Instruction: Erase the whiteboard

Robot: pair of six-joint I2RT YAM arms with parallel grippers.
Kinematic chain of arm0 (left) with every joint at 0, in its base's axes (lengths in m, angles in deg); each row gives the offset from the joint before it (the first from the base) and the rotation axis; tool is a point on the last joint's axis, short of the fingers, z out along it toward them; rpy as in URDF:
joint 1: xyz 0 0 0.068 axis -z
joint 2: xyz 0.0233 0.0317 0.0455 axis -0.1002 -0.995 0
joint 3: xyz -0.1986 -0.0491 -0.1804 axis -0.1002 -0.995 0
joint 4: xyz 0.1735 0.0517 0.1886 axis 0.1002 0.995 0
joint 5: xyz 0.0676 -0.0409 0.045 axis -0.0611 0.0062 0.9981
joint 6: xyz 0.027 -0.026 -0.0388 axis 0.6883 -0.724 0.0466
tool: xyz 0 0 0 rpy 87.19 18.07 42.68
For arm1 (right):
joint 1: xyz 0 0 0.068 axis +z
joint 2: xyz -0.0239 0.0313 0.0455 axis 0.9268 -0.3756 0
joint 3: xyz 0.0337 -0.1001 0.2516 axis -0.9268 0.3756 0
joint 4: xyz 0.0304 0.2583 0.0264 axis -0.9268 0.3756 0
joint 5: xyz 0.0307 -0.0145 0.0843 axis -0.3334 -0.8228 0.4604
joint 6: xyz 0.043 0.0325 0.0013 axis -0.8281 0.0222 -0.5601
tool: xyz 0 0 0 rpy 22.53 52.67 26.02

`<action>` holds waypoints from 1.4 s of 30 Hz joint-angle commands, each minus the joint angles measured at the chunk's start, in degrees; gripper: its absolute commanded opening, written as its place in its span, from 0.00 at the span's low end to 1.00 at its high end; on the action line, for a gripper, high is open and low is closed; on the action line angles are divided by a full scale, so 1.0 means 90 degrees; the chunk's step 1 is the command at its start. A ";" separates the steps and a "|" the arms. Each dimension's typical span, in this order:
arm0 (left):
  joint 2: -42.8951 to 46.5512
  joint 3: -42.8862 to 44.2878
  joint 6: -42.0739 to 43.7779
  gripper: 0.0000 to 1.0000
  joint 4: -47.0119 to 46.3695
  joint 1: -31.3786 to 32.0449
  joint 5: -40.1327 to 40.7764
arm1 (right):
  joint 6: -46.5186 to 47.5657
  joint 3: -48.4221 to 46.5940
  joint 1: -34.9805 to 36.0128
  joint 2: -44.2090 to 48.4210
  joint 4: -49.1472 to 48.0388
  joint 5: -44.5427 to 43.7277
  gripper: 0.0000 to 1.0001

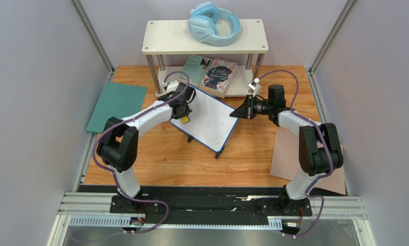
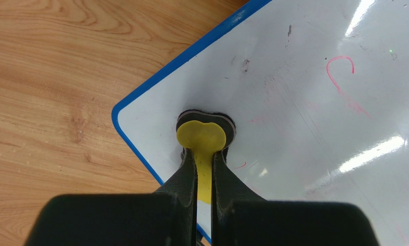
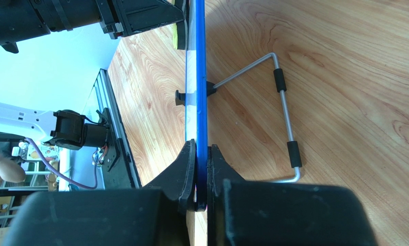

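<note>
The whiteboard [image 1: 209, 120] stands tilted on a wire stand [image 3: 286, 118] in the middle of the wooden table. It has a blue rim and faint pink marks [image 2: 340, 77]. My left gripper [image 1: 185, 115] is shut on a yellow eraser [image 2: 201, 138] with a dark pad, pressed on the board's surface near its left corner. My right gripper [image 1: 242, 113] is shut on the board's right edge, seen edge-on in the right wrist view [image 3: 197, 102].
A white shelf [image 1: 206, 38] with blue headphones [image 1: 214, 23] stands at the back, books [image 1: 217, 74] beneath it. A teal sheet [image 1: 117, 105] lies at the left, a tan-pink sheet [image 1: 288, 154] at the right. Grey walls enclose the table.
</note>
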 commanded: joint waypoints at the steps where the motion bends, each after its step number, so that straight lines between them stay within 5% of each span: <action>1: -0.0213 0.0273 0.0299 0.00 -0.0782 -0.0023 -0.0266 | 0.0934 0.0019 0.0033 -0.0142 0.0247 -0.0885 0.00; 14: -0.0457 0.0389 0.0046 0.00 -0.1037 0.1782 -0.0384 | 0.0924 0.0029 0.0121 -0.0141 0.0218 -0.0934 0.00; 24: -0.1540 0.1141 -0.0589 0.00 -0.0931 0.3121 -0.0637 | 0.0895 0.0029 0.0150 -0.0161 0.0179 -0.0944 0.00; 32: -0.1054 0.0528 -0.1097 0.00 -0.0657 0.3151 0.0005 | 0.0885 0.0049 0.0140 -0.0132 0.0179 -0.0963 0.00; 42: 0.0119 -0.0830 -0.1332 0.00 -0.0578 0.2146 0.0329 | 0.0885 0.0078 0.0140 -0.0112 0.0159 -0.0963 0.00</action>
